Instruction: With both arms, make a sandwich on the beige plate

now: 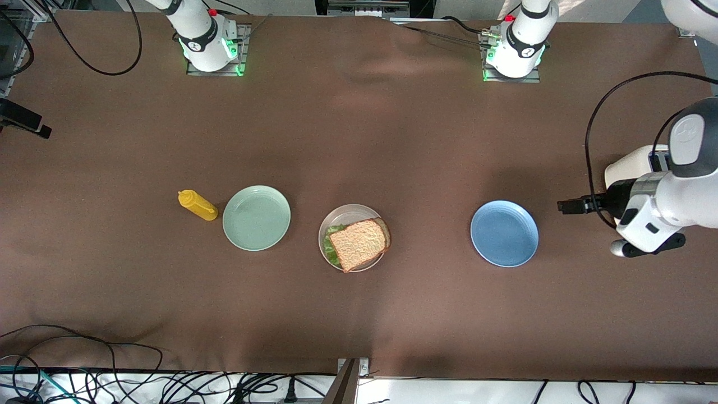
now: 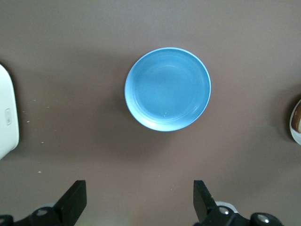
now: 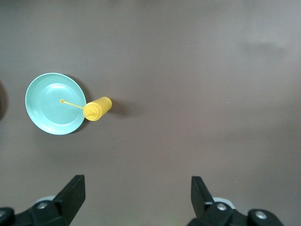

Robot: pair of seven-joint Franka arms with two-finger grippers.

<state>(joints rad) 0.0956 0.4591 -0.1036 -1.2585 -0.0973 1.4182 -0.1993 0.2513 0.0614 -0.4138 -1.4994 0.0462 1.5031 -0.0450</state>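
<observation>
Now from the front, the sandwich (image 1: 359,243) sits on the beige plate (image 1: 336,219), between the mint green plate (image 1: 256,217) and the blue plate (image 1: 504,233) on the bench (image 1: 359,140). Left wrist view: left pincer (image 2: 139,200) wide over bare bench beside the blue plate. Right wrist view: right pincer (image 3: 138,197) wide, empty, near the mustard bottle (image 3: 98,108).

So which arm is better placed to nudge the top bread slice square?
Probably left: the left gripper, open, hangs beside the blue plate, and its wrist view catches the beige plate. The right gripper looks down on the mint plate.
</observation>
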